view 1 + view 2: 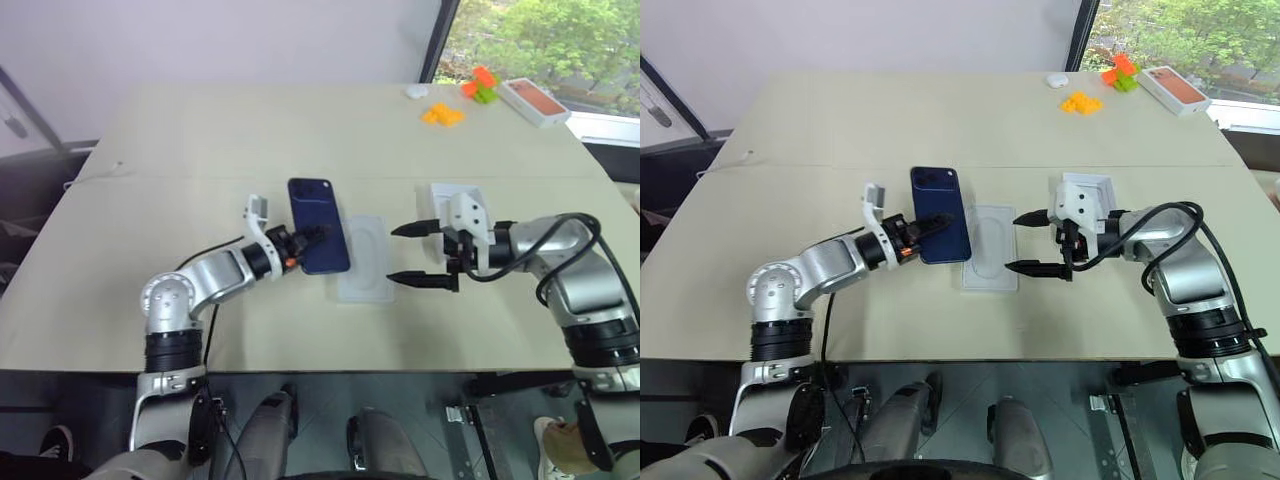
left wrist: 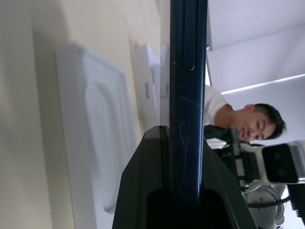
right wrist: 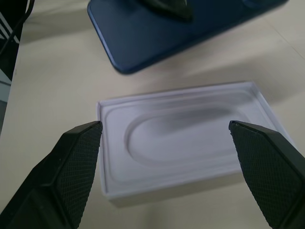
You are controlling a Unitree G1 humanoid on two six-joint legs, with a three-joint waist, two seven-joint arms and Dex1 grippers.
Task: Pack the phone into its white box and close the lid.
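Dark navy slim phone (image 1: 318, 225) clamped in left gripper (image 1: 312, 239), long axis running away from robot — right gripper (image 1: 417, 254) jaws wide apart; left wrist view shows a person (image 2: 238, 121).

The dark navy-blue slim phone (image 1: 318, 225) with a glossy back was held off the beige table, its long side running away from the robot and a camera cluster at its far corner. It was pinched at its near part between black fingers, and in the left wrist view it appeared edge-on, thin, with a side button along the rim. Just beside it, on the robot's right, the shallow white rectangular cardboard box (image 1: 364, 258) lay flat on the table, open, showing an oval recess in its white inside. The phone's edge overlapped the box's left rim in the head views. Further right, a white boxlike piece (image 1: 1092, 189) showed behind the other arm, mostly hidden.
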